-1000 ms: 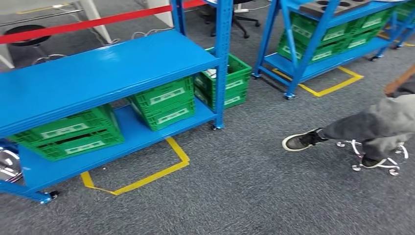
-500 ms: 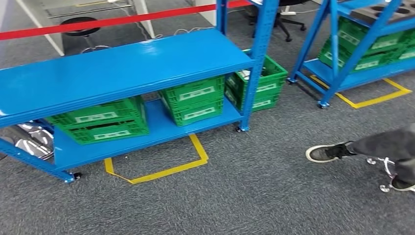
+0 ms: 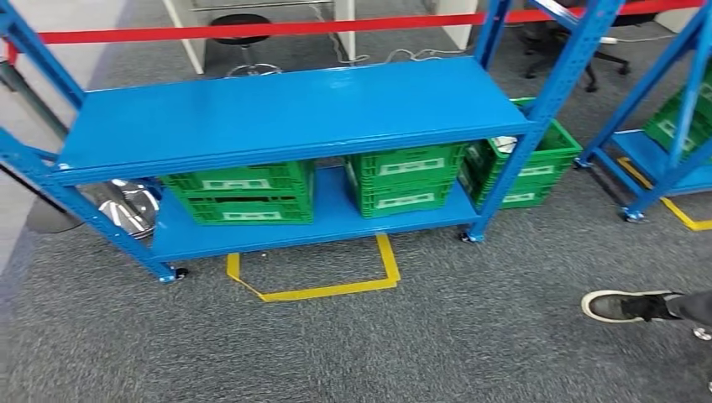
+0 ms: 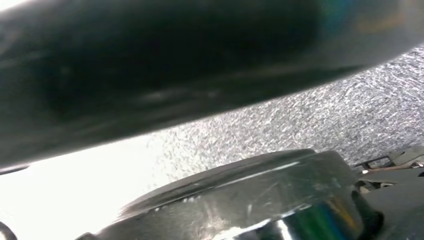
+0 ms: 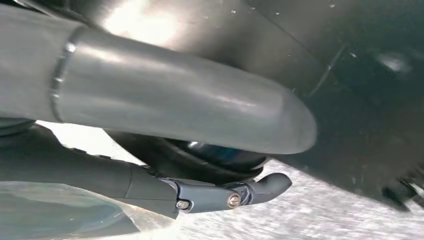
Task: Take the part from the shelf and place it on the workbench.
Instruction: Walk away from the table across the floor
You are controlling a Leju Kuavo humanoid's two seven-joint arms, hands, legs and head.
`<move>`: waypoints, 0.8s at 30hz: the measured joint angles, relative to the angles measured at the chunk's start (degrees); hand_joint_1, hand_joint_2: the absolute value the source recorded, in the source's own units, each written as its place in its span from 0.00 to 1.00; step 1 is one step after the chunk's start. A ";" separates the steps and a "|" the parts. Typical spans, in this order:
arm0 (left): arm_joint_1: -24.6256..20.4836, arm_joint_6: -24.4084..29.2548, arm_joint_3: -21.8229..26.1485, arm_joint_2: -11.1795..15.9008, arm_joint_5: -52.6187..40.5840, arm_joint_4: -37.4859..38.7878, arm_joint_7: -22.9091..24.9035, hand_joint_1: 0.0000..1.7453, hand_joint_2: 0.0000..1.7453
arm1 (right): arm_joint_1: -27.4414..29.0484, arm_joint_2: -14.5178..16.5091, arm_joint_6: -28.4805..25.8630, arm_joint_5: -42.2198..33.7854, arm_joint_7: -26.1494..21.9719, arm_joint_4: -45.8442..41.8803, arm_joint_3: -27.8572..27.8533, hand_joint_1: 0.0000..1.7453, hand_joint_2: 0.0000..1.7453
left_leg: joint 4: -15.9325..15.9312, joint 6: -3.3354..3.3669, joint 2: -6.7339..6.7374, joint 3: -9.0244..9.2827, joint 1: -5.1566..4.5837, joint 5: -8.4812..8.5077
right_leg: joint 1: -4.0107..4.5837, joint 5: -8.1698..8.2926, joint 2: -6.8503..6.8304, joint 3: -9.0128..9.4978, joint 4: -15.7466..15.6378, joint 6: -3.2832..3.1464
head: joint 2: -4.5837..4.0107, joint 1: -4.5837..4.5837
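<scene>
In the head view the blue shelf (image 3: pixel 285 109) stands at 12 o'clock, its upper deck bare. Two stacks of green crates (image 3: pixel 243 193) sit side by side on the lower deck. A third stack (image 3: pixel 537 172) stands on the carpet at 2 o'clock, just beside the shelf post, with a pale object (image 3: pixel 504 144) inside. I cannot tell where the part is. Yellow tape (image 3: pixel 336 290) marks the floor before the shelf. A person's shoe (image 3: pixel 625 306) is at 4 o'clock. My right hand (image 5: pixel 175 105) shows thumb and fingers (image 5: pixel 210 195) around a dark rounded shape; whether they grasp it I cannot tell. My left hand (image 4: pixel 125 75) is blurred; state indeterminate.
</scene>
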 joint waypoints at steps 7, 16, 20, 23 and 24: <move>0.25 0.01 0.00 0.06 -0.01 0.07 0.00 0.00 0.00 | -0.01 0.20 0.20 -0.02 0.07 0.07 0.00 0.00 0.00 | 6.41 -2.07 2.94 -3.67 -0.06 -3.07 | -0.03 -0.04 -3.00 1.39 -1.53 -2.37 | -0.01 -0.69; -0.01 -0.21 0.00 -0.01 -0.66 0.07 0.22 0.00 0.00 | 0.61 0.11 0.24 -0.28 0.21 0.04 -0.02 0.00 0.00 | 1.65 0.17 10.65 -0.88 -1.43 0.12 | 1.33 -1.56 -9.83 2.29 -1.68 -2.57 | 0.00 -0.88; -0.05 -0.14 -0.05 -0.25 -1.49 0.07 0.80 0.00 0.00 | 0.71 0.07 0.22 -0.38 0.56 -0.06 -0.07 0.00 0.00 | -0.15 0.73 9.06 -0.24 -1.22 0.06 | 1.61 -2.58 -10.59 3.20 -1.72 -1.68 | -0.01 -0.63; -0.31 -0.23 -0.12 -0.60 -1.57 0.07 1.14 0.00 0.00 | 0.52 0.02 -0.49 -0.30 -0.26 -0.11 -0.05 0.00 0.00 | -0.86 1.20 7.42 0.06 -0.62 0.46 | 1.38 -6.52 -5.37 -0.52 6.34 -0.82 | -0.02 0.03; -0.41 -0.27 -0.12 -0.68 -1.50 0.07 1.16 0.00 0.00 | 0.45 -0.01 -1.05 -0.26 -0.74 -0.10 -0.04 0.00 0.00 | -0.86 1.28 6.92 0.03 -0.59 0.45 | 1.31 -7.78 -4.63 -2.57 10.17 -0.63 | -0.02 0.08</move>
